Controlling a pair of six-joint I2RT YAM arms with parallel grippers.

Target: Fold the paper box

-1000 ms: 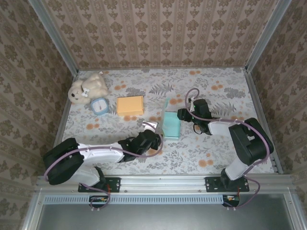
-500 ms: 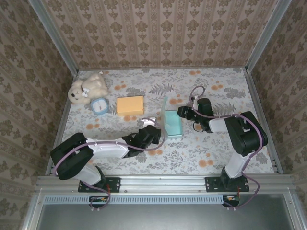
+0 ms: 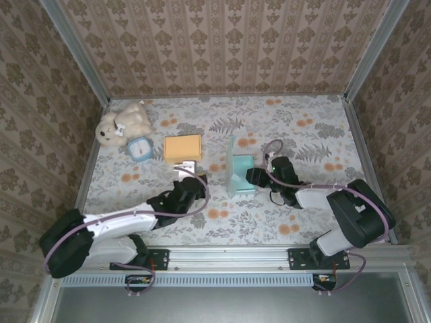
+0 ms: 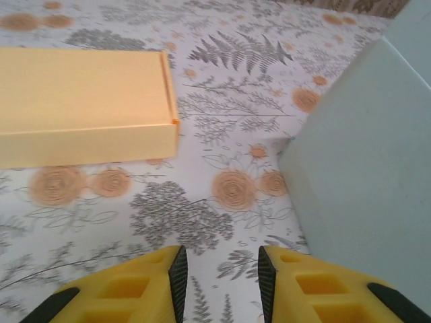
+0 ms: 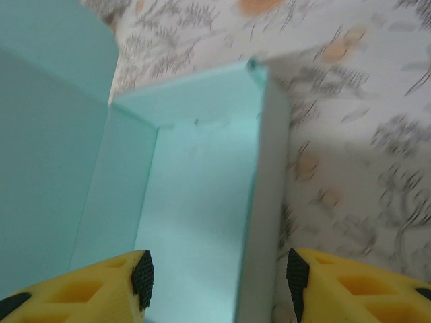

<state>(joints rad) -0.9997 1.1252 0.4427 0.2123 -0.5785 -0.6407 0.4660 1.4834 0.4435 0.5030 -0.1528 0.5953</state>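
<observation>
Beige patterned walls (image 3: 222, 47) enclose floral table (image 3: 303, 134); left gripper (image 4: 219, 272) slightly apart, right gripper (image 5: 217, 269) apart astride teal box (image 5: 195, 202).

Orange box (image 4: 81, 108) cut by left wrist view's left edge, paper box (image 4: 363, 182) by its right edge

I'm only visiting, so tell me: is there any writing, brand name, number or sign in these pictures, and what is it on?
No text can be read anywhere.
The orange box: plain, no print.
The teal paper box: plain on every face that shows.
The small blue clock: any marks on its dial are too small to read.
The teddy bear: no tag or label visible.
</observation>
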